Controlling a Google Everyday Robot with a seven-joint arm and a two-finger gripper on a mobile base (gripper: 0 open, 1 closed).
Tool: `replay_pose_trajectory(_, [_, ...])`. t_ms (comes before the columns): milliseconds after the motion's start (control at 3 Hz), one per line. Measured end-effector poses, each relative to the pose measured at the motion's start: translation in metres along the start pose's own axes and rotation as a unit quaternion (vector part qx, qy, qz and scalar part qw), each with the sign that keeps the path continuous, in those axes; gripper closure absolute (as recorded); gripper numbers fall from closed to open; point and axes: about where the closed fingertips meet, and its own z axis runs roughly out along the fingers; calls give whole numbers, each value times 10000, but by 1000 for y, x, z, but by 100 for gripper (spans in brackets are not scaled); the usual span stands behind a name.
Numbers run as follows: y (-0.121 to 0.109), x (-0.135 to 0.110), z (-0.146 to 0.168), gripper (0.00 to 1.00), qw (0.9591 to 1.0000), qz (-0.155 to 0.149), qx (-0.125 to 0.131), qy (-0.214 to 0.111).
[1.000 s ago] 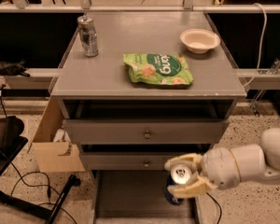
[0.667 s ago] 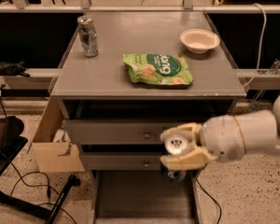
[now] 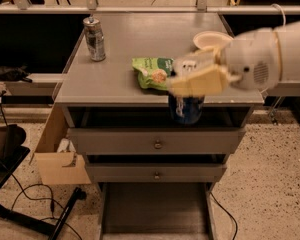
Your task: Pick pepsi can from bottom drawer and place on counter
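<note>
My gripper [image 3: 192, 81] is shut on the pepsi can [image 3: 186, 109], a dark blue can that hangs below the cream fingers [image 3: 200, 79], in front of the front edge of the counter [image 3: 115, 79]. The can is held in the air, above the height of the counter's edge. The bottom drawer [image 3: 155, 209] stands pulled out below, its dark floor bare. My white arm reaches in from the right.
A silver-grey can [image 3: 94, 38] stands at the counter's back left. A green snack bag [image 3: 151, 72] lies mid-counter, partly behind my gripper. A white bowl [image 3: 210, 39] sits at the back right. Two knobbed drawers [image 3: 157, 144] are shut. A cardboard box [image 3: 57, 159] stands left of the cabinet.
My gripper has risen with the pepsi can from low in front of the drawers to above the counter's edge height.
</note>
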Motion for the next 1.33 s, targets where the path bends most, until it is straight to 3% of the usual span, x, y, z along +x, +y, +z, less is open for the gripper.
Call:
replay_pose_trajectory(333, [-51,-56,-11,100,9980,93,526,-331])
replay_pose_trajectory(667, [-105,-79,-14,100,9889,210,1231,-808])
replay_pose_trajectory(1000, [-125,-91,-21,100,9808,200,1645,-1030])
replay_pose_trajectory(1333, [-125,-91,-21,100,9808,199,1644,-1031])
